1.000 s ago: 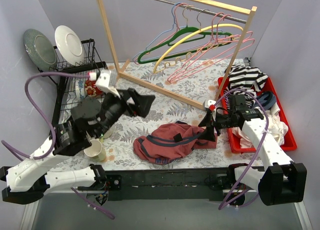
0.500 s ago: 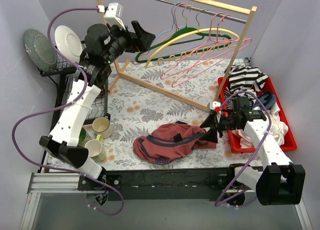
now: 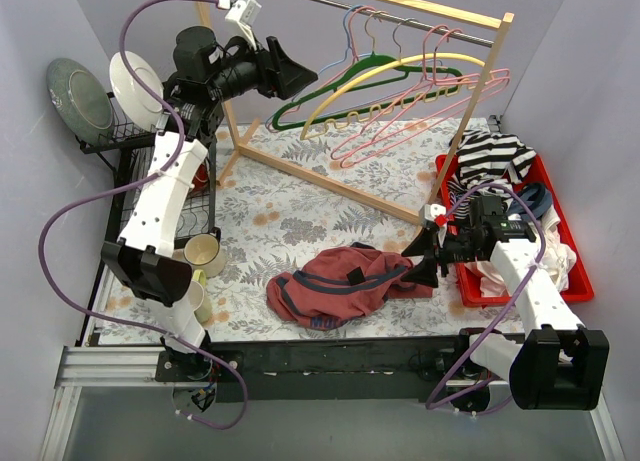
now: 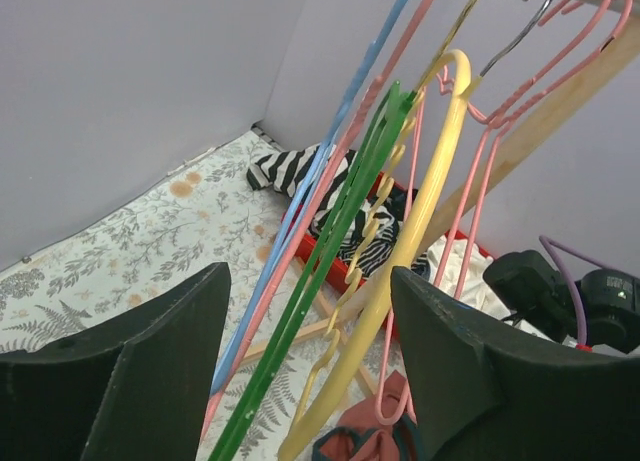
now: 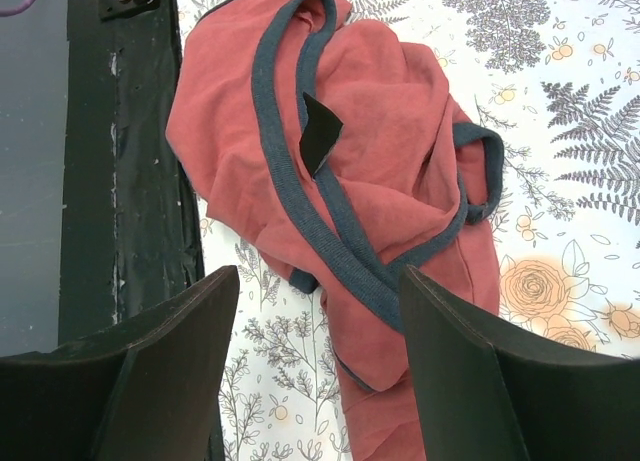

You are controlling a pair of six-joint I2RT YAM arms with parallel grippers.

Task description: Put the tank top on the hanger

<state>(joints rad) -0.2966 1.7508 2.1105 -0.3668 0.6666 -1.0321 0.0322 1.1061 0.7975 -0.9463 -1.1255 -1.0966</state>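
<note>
Beneath metal rail: faces hanger slanting just ahead of left gripper, jaws apart; right gripper likewise parted, by tank top.

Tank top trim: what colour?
Tank top trim is dark navy, clearest in right wrist view.

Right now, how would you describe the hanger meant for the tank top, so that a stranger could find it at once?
Find the wooden clothes rack at the back of the table. Among the hangers on its rail, take the leftmost in the top view. The hanger is thin light-blue wire, unlike the pink wire hangers and the thicker green hanger and yellow hanger.
</note>
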